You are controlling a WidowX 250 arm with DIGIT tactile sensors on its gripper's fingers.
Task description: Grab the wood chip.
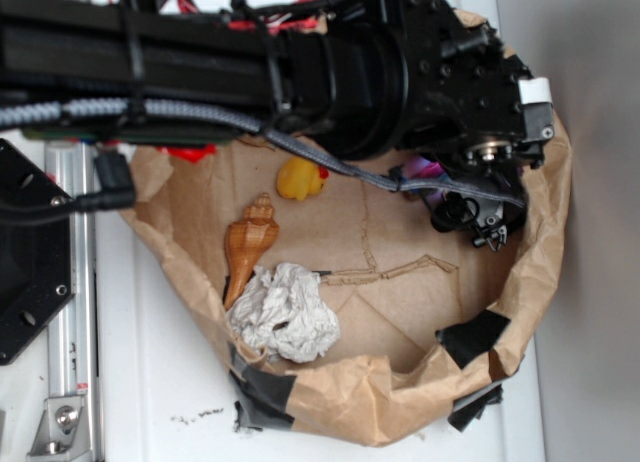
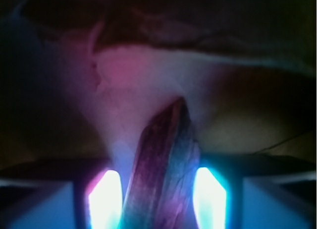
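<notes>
Jaws of our gripper (image 2: 161, 189) have the wood chip (image 2: 166, 159) between them; if held only at one end, it could twist loose, we judge.

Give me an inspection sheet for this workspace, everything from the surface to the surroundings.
Surface: brown paper bag opened as a bin, black tape on its rim.
Job's thing: wood chip between the claw's glowing fingers, pointing away.
Clutter: spiral seashell, crumpled paper, yellow rubber duck.
Claw: low at the bin's right side; closure cannot be judged.
Cables: braided cable along the arm.
Surroundings: white tabletop, metal rail at left.
</notes>
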